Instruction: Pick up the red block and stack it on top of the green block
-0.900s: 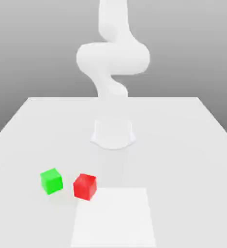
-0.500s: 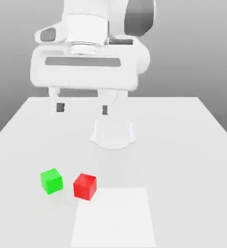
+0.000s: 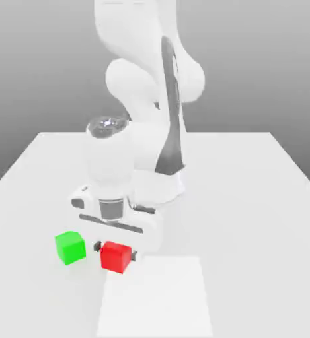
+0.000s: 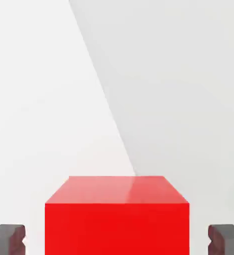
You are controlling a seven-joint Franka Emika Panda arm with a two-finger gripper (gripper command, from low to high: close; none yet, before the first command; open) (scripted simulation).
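The hand [image 3: 116, 252] is spread wide around the red block [image 3: 116, 257], apparently touching neither side of it.

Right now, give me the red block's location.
In the exterior view, the red block sits left of centre, between the gripper's open fingers, right of the green block.

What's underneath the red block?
The near end of the red block seems to overlap a corner of the white square; the rest seems to be on the table. The surface directly beneath is covered by the block.
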